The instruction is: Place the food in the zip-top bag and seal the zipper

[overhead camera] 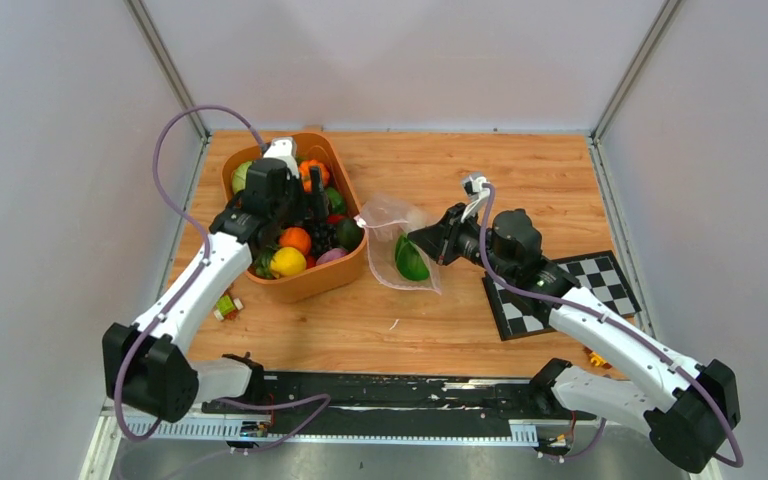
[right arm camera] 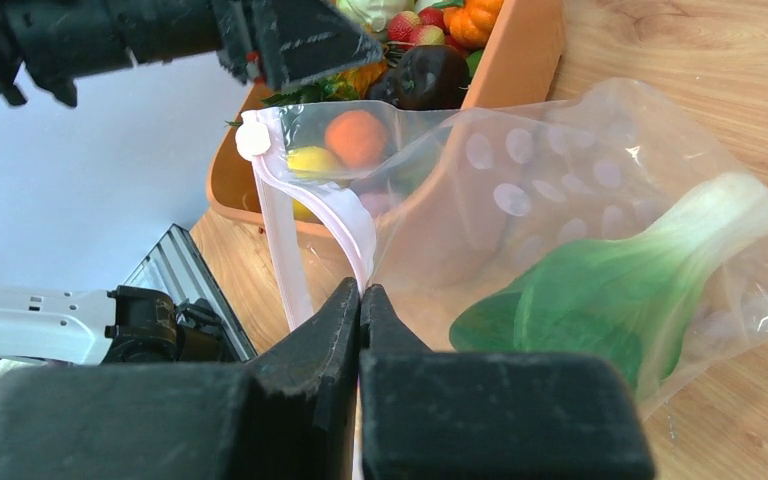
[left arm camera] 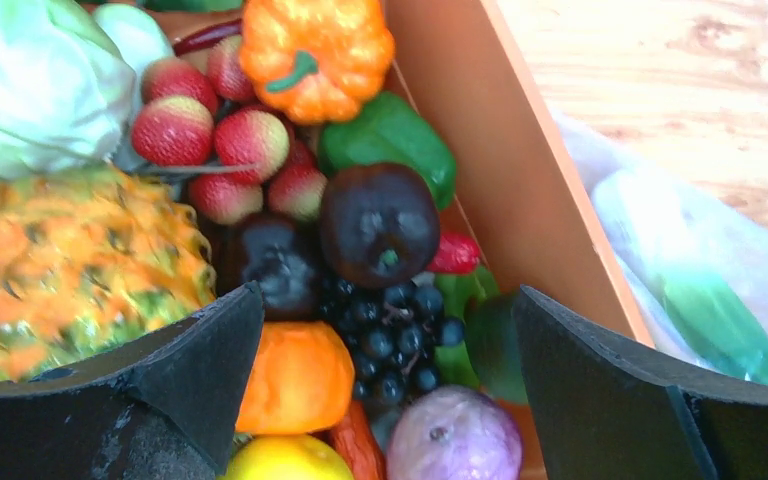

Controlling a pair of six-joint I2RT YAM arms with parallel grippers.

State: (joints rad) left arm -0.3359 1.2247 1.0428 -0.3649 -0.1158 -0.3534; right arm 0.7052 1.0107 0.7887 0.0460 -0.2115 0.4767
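Wooden table (overhead camera: 460,330), grey walls: one piece bagged, the rest waiting.
The orange tub (overhead camera: 315,283) holds nearly all the food (left arm camera: 300,375). The zip-top bag (right arm camera: 580,150) lies just beside it, mouth open, with only a bok choy (right arm camera: 610,300) inside. The left gripper (left arm camera: 385,310) hangs wide open and empty over the tub, and the right gripper (right arm camera: 360,300) pinches the unsealed zipper (right arm camera: 278,250). A checkered board (overhead camera: 610,280) lies aside.

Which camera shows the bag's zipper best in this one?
Right wrist: the pink zipper loops up close, pinched by the right gripper. The top view shows the bag small, its zipper barely traceable. The left wrist catches only the bag's side, no zipper.
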